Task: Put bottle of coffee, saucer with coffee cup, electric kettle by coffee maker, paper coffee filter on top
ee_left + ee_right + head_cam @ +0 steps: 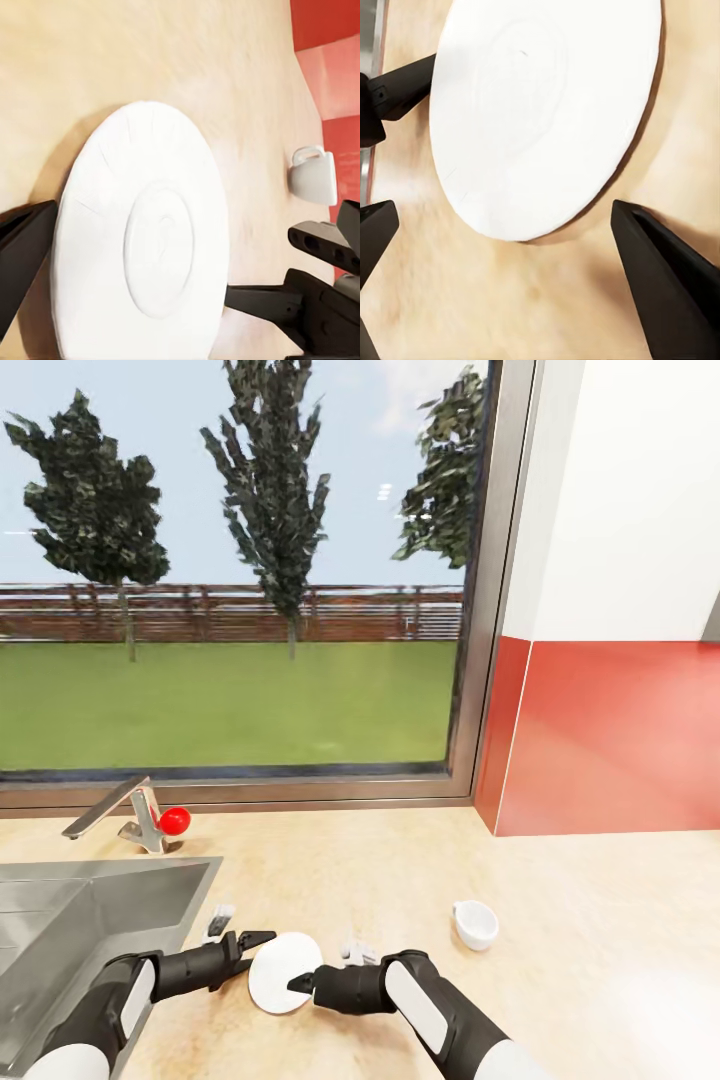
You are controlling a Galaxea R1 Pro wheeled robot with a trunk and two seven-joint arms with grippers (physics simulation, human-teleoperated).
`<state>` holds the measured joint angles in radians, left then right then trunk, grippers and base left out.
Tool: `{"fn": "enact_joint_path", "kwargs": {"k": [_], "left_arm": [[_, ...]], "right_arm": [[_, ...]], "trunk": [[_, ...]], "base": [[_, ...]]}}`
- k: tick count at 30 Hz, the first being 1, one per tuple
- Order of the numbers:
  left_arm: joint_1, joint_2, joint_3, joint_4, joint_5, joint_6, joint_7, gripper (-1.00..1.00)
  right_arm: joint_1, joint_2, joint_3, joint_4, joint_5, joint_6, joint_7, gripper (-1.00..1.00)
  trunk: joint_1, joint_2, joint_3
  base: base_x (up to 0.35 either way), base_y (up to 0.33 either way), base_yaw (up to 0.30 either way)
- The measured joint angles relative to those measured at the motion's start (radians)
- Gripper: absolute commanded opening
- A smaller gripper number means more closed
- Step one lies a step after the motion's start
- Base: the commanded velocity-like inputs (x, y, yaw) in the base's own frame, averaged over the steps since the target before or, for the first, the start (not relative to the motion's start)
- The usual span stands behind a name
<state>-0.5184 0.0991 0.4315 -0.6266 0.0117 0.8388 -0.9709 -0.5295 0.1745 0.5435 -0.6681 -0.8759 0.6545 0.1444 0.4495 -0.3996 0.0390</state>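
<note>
The white saucer lies flat on the light-wood kitchen countertop, near its front edge and right of the sink. My left gripper is open at the saucer's left rim, with one black finger touching the edge. From the right, my right gripper is open too, its fingertips just past the saucer's right rim and the rim between them. The white coffee cup stands upright on the counter to the right, apart from the saucer; its handle shows in the left wrist view.
A steel sink is sunk into the counter at left, with a faucet and a red knob behind it. A big window runs along the back. A red backsplash closes off the right rear.
</note>
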Motion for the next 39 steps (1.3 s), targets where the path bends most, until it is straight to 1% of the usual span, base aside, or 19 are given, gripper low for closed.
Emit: {"fn": "enact_joint_path", "kwargs": {"k": [9,19,21,23,24,25,30,36,37,39], "left_arm": [[0.0,-0.008,0.0,0.0,0.0,0.0,0.0,1.0],[0.0,-0.008,-0.001,-0.001,0.001,0.004,0.0,1.0],[-0.001,-0.007,-0.002,-0.001,-0.001,0.005,0.0,1.0],[-0.001,-0.007,-0.002,-0.001,-0.001,0.005,-0.001,1.0],[-0.001,-0.007,-0.002,-0.001,-0.001,0.005,-0.001,1.0],[-0.001,-0.007,-0.002,-0.001,-0.001,0.005,-0.001,1.0],[0.0,-0.008,-0.002,0.0,-0.002,0.001,-0.001,1.0],[-0.001,-0.012,-0.002,0.0,-0.001,0.0,-0.003,1.0],[0.0,-0.014,-0.002,0.0,-0.001,0.0,-0.003,1.0],[0.0,-0.018,-0.002,0.0,-0.001,0.0,-0.003,1.0]], "right_arm": [[0.001,0.0,0.0,0.0,0.0,0.0,0.0,1.0],[0.001,0.0,0.001,-0.008,-0.003,-0.008,0.001,1.0],[0.001,0.0,0.001,-0.011,-0.02,-0.017,0.001,1.0],[0.001,0.0,0.001,-0.012,-0.051,-0.019,0.002,1.0],[0.001,0.0,0.0,-0.012,-0.074,-0.02,0.002,1.0],[0.001,0.0,0.0,-0.012,-0.082,-0.02,0.002,1.0],[0.001,0.0,0.0,-0.013,-0.093,-0.022,0.002,1.0],[0.001,0.0,0.0,-0.011,-0.094,-0.023,0.003,1.0],[0.0,0.0,0.003,-0.01,-0.091,-0.025,0.004,1.0],[0.0,0.0,0.022,-0.01,-0.094,-0.026,0.004,1.0]], "trunk": [[0.0,0.0,0.0],[0.0,0.0,0.0],[0.0,0.0,0.0],[0.0,0.0,0.0],[0.0,0.0,0.0],[0.0,0.0,0.0],[0.0,0.0,0.0],[0.0,0.0,0.0],[0.0,0.0,0.0],[0.0,0.0,0.0]], "base": [[0.0,0.0,0.0],[0.0,0.0,0.0],[0.0,0.0,0.0],[0.0,0.0,0.0],[0.0,0.0,0.0],[0.0,0.0,0.0],[0.0,0.0,0.0],[0.0,0.0,0.0],[0.0,0.0,0.0],[0.0,0.0,0.0]]}}
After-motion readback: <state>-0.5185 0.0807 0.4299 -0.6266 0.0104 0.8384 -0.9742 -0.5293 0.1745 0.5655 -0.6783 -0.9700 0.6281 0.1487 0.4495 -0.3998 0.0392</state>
